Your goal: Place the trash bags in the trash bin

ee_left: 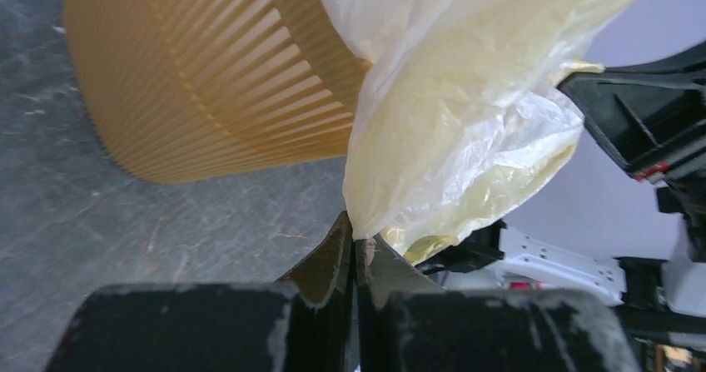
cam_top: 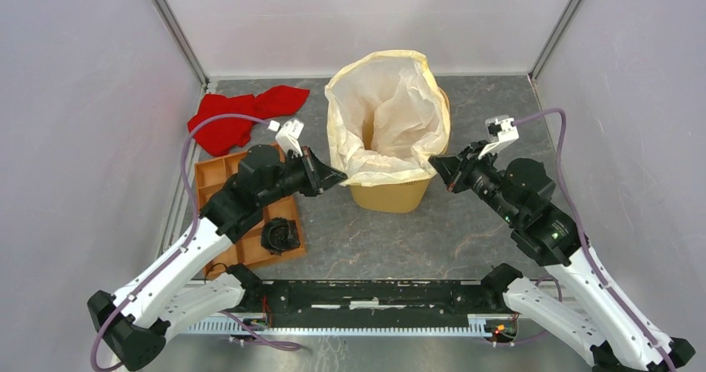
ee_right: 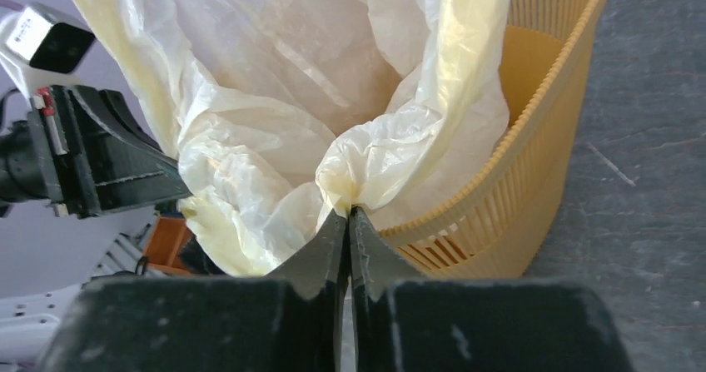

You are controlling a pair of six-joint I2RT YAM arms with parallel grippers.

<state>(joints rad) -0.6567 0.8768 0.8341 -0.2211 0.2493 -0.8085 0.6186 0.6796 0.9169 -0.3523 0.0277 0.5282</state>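
Tool L & tool R, reaching inward, pinch bag over bin.

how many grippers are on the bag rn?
2. The left gripper pinches the trash bag on the left of the trash bin; the right gripper pinches it on the right.

Cream trash bag open, lining upright orange mesh bin, edges held above rim.

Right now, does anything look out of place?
The trash bag sits unevenly in the trash bin, its mouth bunched where the left gripper and right gripper pinch it. A red cloth lies crumpled far left.
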